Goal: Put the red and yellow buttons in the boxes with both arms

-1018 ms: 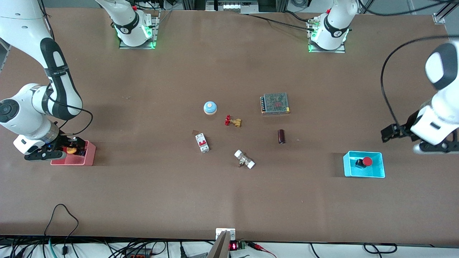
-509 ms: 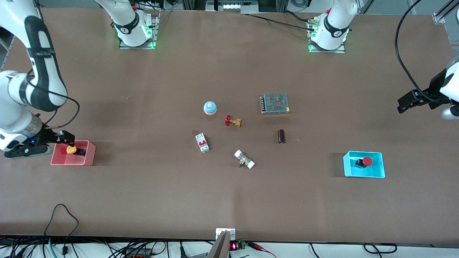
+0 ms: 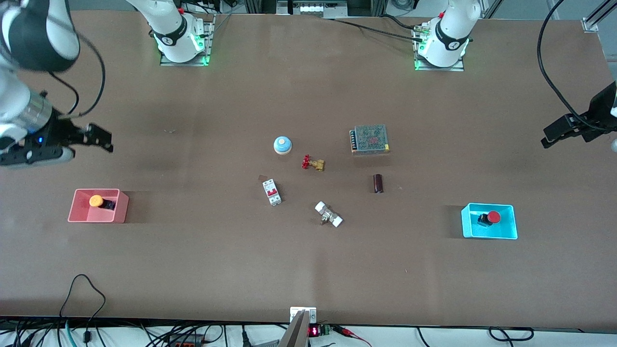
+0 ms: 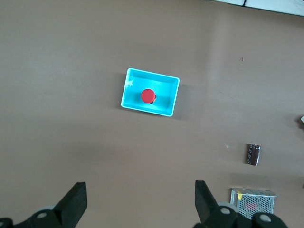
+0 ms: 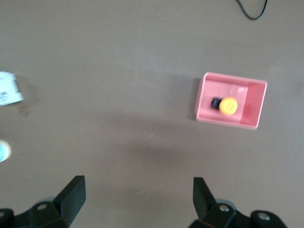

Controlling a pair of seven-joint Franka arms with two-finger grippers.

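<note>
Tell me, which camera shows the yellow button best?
The right wrist view: the yellow button sits large and unobstructed in the pink box. The front view shows it smaller; the left wrist view misses it.

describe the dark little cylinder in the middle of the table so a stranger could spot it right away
Start at the grey metal mesh-topped unit in the middle of the brown table. Just nearer the front camera than it lies a small dark maroon cylinder, alone on bare tabletop. Unlike the brass valve with a red handwheel and the white-ended fitting nearby, it is plain, dark and smooth.
</note>
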